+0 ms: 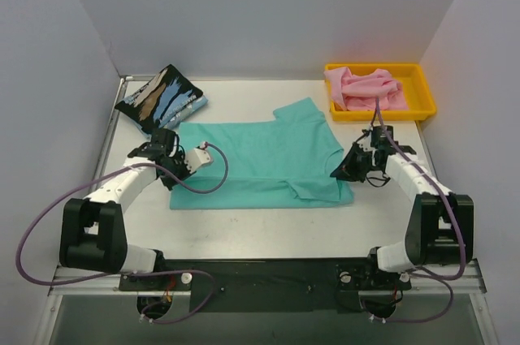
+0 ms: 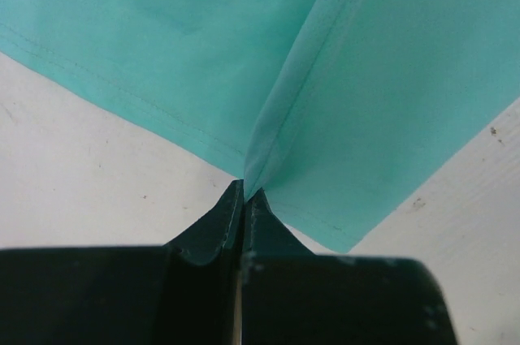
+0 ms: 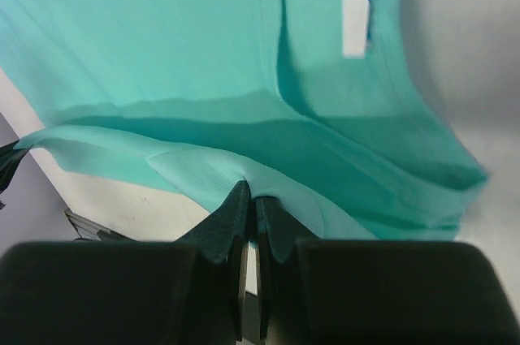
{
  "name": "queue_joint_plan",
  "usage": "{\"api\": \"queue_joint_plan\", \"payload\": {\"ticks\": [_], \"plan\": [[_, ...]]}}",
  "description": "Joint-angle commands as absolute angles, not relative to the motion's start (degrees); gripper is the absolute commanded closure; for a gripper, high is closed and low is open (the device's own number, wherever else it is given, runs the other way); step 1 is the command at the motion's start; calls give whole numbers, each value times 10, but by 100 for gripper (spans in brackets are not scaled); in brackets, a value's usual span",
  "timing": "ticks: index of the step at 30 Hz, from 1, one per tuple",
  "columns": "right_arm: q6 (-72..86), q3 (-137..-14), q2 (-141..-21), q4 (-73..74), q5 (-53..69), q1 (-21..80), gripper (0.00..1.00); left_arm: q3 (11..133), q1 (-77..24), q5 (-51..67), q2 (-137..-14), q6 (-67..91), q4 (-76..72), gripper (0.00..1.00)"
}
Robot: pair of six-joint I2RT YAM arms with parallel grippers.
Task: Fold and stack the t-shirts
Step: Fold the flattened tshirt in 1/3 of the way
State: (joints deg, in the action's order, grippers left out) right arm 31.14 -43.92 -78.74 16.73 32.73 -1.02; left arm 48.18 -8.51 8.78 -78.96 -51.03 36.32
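Observation:
The teal-green t-shirt (image 1: 260,162) lies partly folded across the middle of the table. My left gripper (image 1: 172,168) is shut on its left hem, with the cloth pinched into a ridge at the tips (image 2: 244,191). My right gripper (image 1: 340,171) is shut on its right edge, lifting a fold (image 3: 249,191); a white label (image 3: 355,25) shows by the collar. The black t-shirt with blue, tan and white streaks (image 1: 162,98) lies folded at the back left. The pink t-shirt (image 1: 366,88) sits crumpled in the yellow tray (image 1: 422,89).
The yellow tray stands at the back right corner. White walls close in the table at the left, back and right. Purple cables (image 1: 213,168) loop from both arms over the table near the shirt.

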Motion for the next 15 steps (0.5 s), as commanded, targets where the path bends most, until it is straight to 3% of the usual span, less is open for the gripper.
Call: {"api": "queue_joint_plan", "payload": {"ticks": [1, 6, 14, 15], "plan": [[247, -514, -859, 143, 338, -6, 100, 512, -82, 70, -820, -507, 303, 100], [222, -561, -951, 162, 355, -4, 100, 521, -82, 49, -853, -512, 275, 100], [206, -610, -997, 175, 323, 11, 100, 526, -82, 54, -888, -519, 275, 100], [206, -612, -1001, 177, 316, 11, 100, 530, -82, 54, -892, -516, 276, 93]]}}
